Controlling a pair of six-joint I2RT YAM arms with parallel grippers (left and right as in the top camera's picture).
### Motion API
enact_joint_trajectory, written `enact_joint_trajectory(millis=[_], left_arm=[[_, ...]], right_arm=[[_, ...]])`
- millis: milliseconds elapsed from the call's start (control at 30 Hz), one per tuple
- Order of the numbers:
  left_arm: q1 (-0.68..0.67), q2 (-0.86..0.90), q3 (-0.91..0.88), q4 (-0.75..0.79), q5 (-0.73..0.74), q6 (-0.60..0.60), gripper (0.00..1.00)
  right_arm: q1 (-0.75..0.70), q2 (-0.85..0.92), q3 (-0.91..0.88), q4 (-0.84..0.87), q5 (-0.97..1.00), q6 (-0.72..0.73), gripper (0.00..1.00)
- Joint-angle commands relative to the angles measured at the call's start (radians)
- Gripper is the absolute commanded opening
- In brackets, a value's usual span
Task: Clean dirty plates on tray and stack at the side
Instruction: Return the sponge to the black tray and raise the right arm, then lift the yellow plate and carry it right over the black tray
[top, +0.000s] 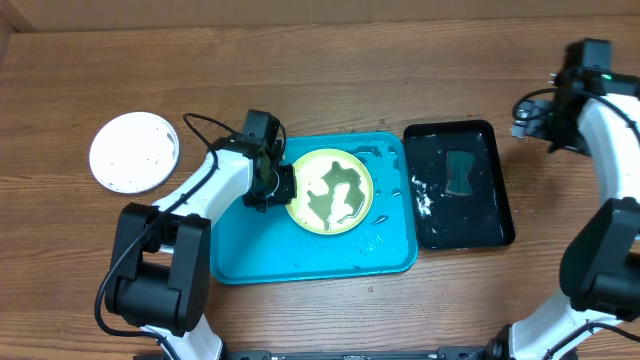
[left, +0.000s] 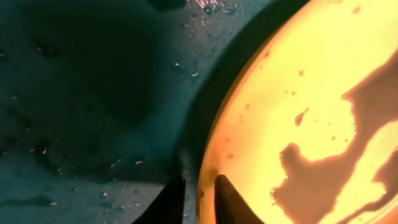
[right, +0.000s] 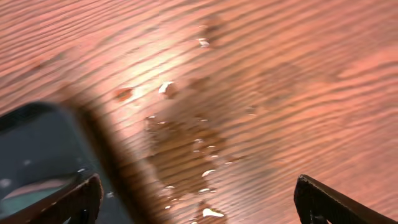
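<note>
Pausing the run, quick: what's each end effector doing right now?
Left end effector: closed on the dirty plate's rim.
Right end effector: open, holding nothing.

Hidden under left gripper (top: 283, 190): left rim of smeared plate (top: 352, 172) on turquoise tray (top: 240, 250). Beside turquoise tray, black tray (right: 31, 149) sharp, wholly in frame.

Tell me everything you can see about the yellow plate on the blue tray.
The yellow plate is small, round and shallow, pale and glossy, probably plastic. A big dark smear covers its middle, with small specks around it. It lies flat on the wet turquoise tray, right of centre. The left gripper straddles its left rim, one finger on each side; whether it pinches is unclear.
</note>
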Motion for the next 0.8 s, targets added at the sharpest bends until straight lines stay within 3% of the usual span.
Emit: enact_joint_trajectory(millis=[0, 200, 567, 767], left_arm=[[-0.011, -0.002, -0.02, 0.013, -0.024, -0.018, 0.07], [-0.007, -0.004, 0.023, -0.005, -0.017, -0.018, 0.04], [-0.011, -0.004, 0.365, -0.257, -0.048, -0.017, 0.04], [-0.064, -0.004, 0.455, -0.248, -0.056, -0.018, 0.04]], right_arm=[[-0.029, -0.002, 0.01, 0.005, 0.003, 0.003, 1.0], [-0.053, -0.002, 0.01, 0.005, 0.002, 0.003, 1.0], [-0.053, -0.002, 0.01, 0.005, 0.002, 0.003, 1.0], [-0.053, -0.002, 0.011, 0.005, 0.003, 0.003, 1.0]])
